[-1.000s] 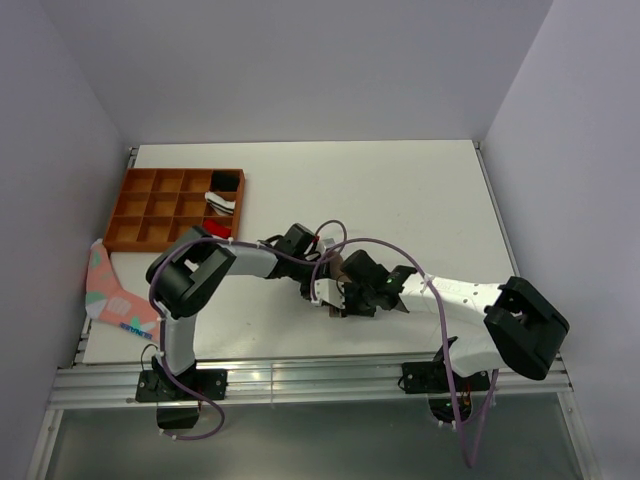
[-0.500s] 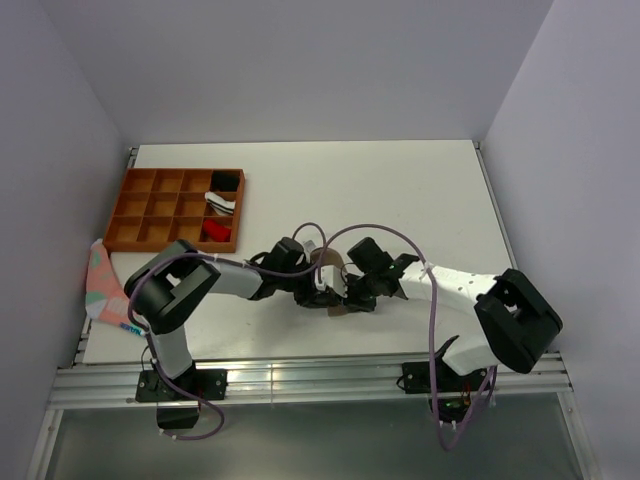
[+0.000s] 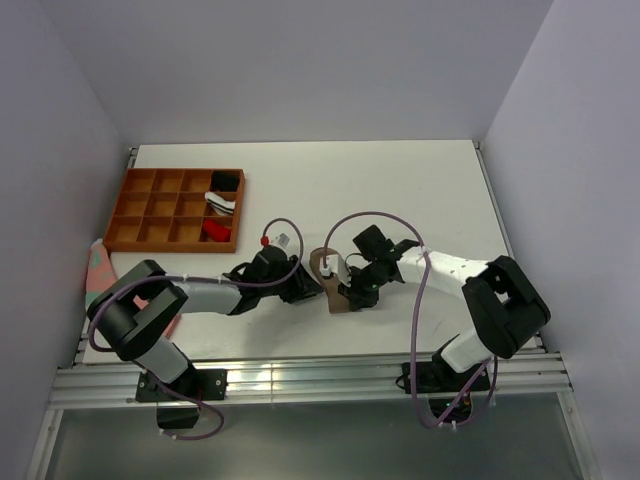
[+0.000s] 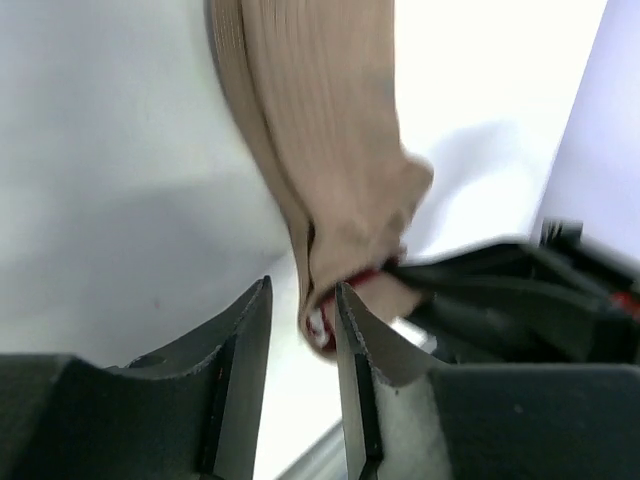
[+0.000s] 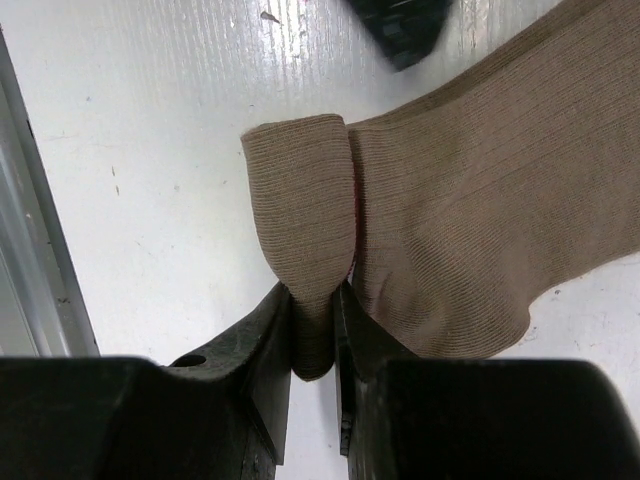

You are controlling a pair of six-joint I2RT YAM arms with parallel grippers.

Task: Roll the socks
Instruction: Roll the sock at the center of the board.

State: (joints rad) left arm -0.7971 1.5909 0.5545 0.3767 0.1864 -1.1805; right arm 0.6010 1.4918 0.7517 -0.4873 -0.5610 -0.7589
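Socks [image 3: 330,277] lie on the white table [image 3: 420,190], in the middle and toward the front, and both arms reach in to them. An orange tray [image 3: 172,246] with many little boxes sits well apart at the back left. A pink patterned sock [image 3: 95,272] lies at the left edge of the table.

The tan sock [image 5: 480,190] is long, flat and soft, with fine ribs running along it. Its end is folded over into a small fat bump. A thin red line peeks out at the fold.

The right gripper [image 5: 315,335] pinches that folded bump tight between its two black fingers. The left gripper [image 4: 303,305] has its fingers a little way apart, with a narrow gap, and they squeeze nothing. The sock end sits just at their tips.

This looks like the very start of the roll. To do it well, the right gripper should hold the bump snug and turn it over along the sock, a bit at a time. The left gripper could help by taking the other side of the bump, so the roll goes straight. Soft cloth slips and springs open, so a loose pinch may let the fold come open.
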